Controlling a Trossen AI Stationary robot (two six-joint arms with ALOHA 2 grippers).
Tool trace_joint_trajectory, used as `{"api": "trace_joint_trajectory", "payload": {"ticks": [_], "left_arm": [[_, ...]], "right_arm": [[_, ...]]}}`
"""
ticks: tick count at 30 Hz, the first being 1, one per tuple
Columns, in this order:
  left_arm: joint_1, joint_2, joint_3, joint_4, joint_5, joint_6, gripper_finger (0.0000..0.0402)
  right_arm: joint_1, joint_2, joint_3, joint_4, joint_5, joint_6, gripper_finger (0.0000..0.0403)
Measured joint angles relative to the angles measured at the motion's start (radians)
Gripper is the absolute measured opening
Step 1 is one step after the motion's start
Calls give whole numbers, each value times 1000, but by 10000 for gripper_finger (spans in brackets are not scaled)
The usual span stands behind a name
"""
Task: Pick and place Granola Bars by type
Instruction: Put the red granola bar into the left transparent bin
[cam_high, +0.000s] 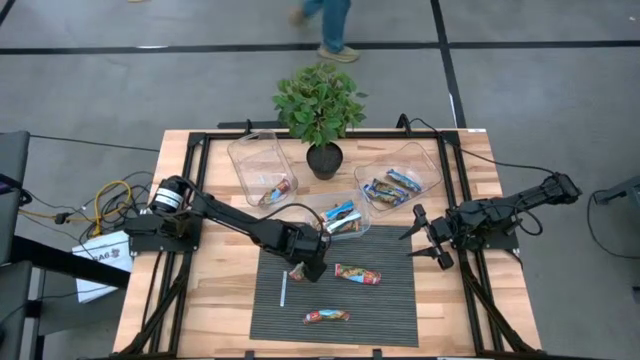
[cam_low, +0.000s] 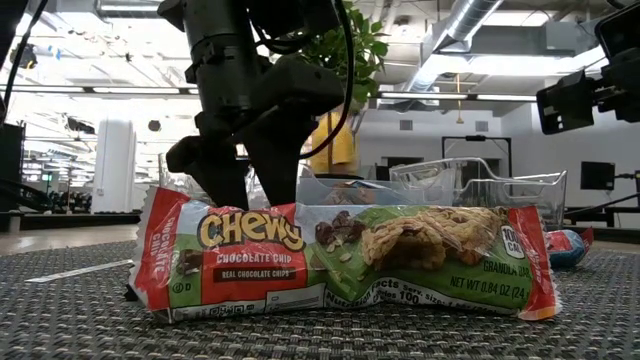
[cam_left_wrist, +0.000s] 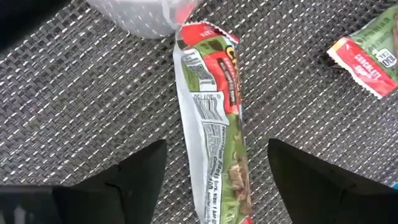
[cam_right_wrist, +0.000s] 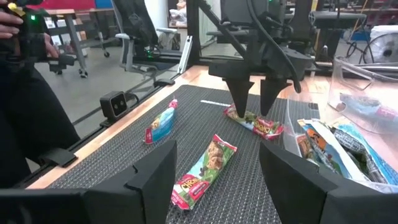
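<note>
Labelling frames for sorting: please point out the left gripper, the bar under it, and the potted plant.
left gripper (cam_left_wrist: 214, 165): left wrist view, midway between its open fingertips.
granola bar (cam_left_wrist: 214, 118): left wrist view, wrapper's middle.
potted plant (cam_high: 324, 158): high view, its dark pot.

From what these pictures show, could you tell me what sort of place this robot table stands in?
Probably an open robotics lab or workshop. Exposed silver ceiling ducts run overhead, wheeled grey office chairs stand on the bare floor, and the pale wooden table sits in a black metal frame.

Granola bar (cam_low: 345, 260) wrapper read "Chewy"
Below stood "CHOCOLATE CHIP" and "REAL CHOCOLATE CHIPS"; "GRANOLA BAR" showed at the far end.
</note>
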Motion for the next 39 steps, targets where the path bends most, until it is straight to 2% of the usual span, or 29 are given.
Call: {"api": "trace_joint_trajectory", "payload": {"ticks": [3, 11, 15, 20, 31, 39], "left_arm": [[0, 0, 0, -1, 2, 1, 253], [-7, 0, 0, 0, 39, 38, 164], [-14, 0, -8, 9, 41, 40, 132], [-23, 0, -13, 8, 40, 61, 115], [-34, 34, -13, 34, 51, 60, 109], [-38, 29, -13, 45, 51, 60, 53]], "right_arm": [[0, 0, 0, 0, 0, 0, 221], [0, 0, 0, 0, 0, 0, 221], [0, 0, 0, 0, 0, 0, 221], [0, 0, 0, 0, 0, 0, 221], [0, 0, 0, 0, 0, 0, 221], [0, 0, 0, -2, 0, 0, 221]]}}
